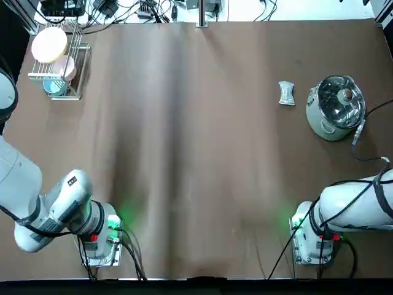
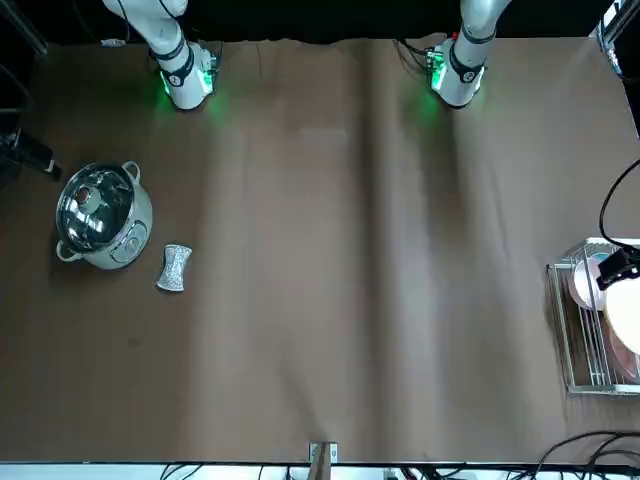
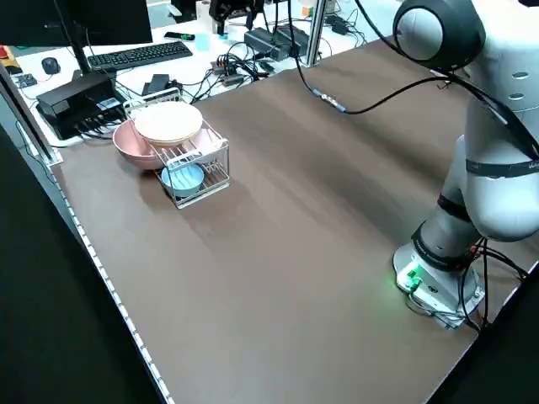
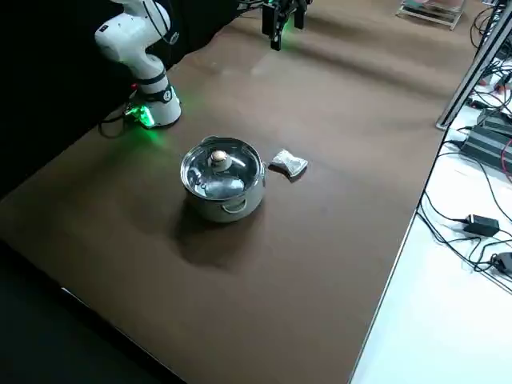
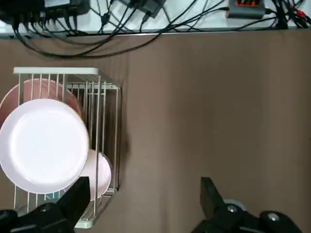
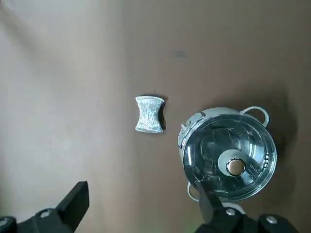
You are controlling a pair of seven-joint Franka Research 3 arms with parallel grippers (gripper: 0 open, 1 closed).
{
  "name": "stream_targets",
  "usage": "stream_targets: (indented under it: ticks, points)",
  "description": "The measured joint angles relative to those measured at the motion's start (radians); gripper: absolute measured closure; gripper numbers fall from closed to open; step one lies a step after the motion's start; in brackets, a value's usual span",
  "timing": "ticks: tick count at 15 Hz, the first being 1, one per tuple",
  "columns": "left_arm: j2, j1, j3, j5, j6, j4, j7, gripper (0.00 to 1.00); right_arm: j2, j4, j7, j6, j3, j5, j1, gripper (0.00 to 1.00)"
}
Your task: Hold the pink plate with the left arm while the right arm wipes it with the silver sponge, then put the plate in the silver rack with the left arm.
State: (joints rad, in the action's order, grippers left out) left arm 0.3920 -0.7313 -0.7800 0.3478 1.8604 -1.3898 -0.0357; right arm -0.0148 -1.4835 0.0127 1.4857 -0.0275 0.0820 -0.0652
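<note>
The pink plate [image 5: 100, 171] stands among the bars of the silver rack [image 5: 104, 111] at the table's far left corner, also seen in the top view [image 1: 66, 67]. My left gripper [image 5: 143, 194] hangs open high above the table, just to the right of the rack, holding nothing. The silver sponge [image 1: 286, 93] lies on the brown table on the right side, beside a steel pot. High over that area my right gripper [image 6: 143, 201] is open and empty, with the sponge [image 6: 149, 114] well below it.
A larger cream plate [image 5: 43, 145], a pinkish bowl [image 5: 43, 88] and a blue item [image 1: 54, 86] also sit in the rack. The steel pot with a glass lid [image 1: 336, 107] stands right of the sponge. Cables and electronics lie beyond the far edge.
</note>
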Motion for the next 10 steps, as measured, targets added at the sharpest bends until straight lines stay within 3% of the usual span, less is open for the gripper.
stream_targets:
  ticks: [4, 10]
  points:
    - [0.0, 0.021, -0.052, 0.011, -0.036, -0.001, -0.01, 0.0, 0.0, 0.0, 0.001, 0.0, 0.004, -0.022, 0.004, 0.0]
    - [0.001, 0.18, -0.052, 0.012, -0.086, -0.008, -0.035, 0.0, 0.0, 0.0, 0.001, 0.0, 0.007, -0.044, 0.02, 0.0]
